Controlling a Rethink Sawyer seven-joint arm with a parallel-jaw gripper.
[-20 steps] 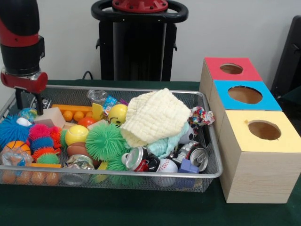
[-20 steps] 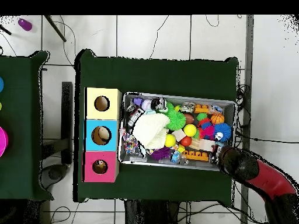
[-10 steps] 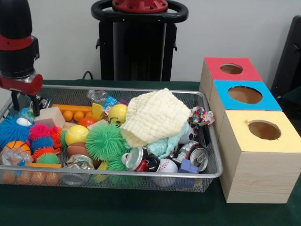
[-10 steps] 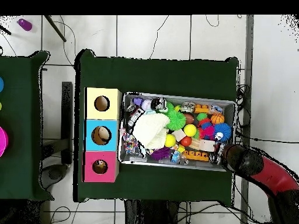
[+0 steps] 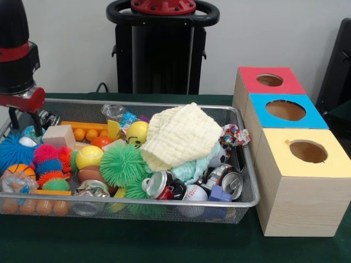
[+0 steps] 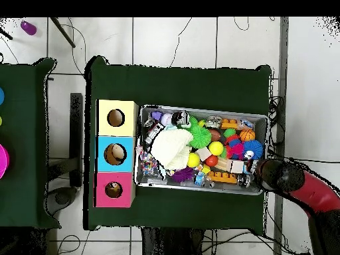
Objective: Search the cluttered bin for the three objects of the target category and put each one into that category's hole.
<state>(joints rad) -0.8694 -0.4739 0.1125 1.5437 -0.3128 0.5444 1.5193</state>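
The gripper (image 5: 23,121) hangs over the far left corner of the wire bin (image 5: 164,204); whether it is open I cannot tell. Just beside it lies a wooden block (image 5: 58,135), below it a blue spiky ball (image 5: 12,150). Well to its right a cream cloth (image 5: 181,134) covers other objects, and beyond stand the three hole boxes (image 5: 285,112) on the green tablecloth (image 5: 137,241).

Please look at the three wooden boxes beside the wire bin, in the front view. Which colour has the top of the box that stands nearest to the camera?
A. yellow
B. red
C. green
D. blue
A: in the front view the yellow-topped box stands lowest and largest in the picture, with the blue-topped box behind it and the red-topped box farthest, all beside the wire bin.
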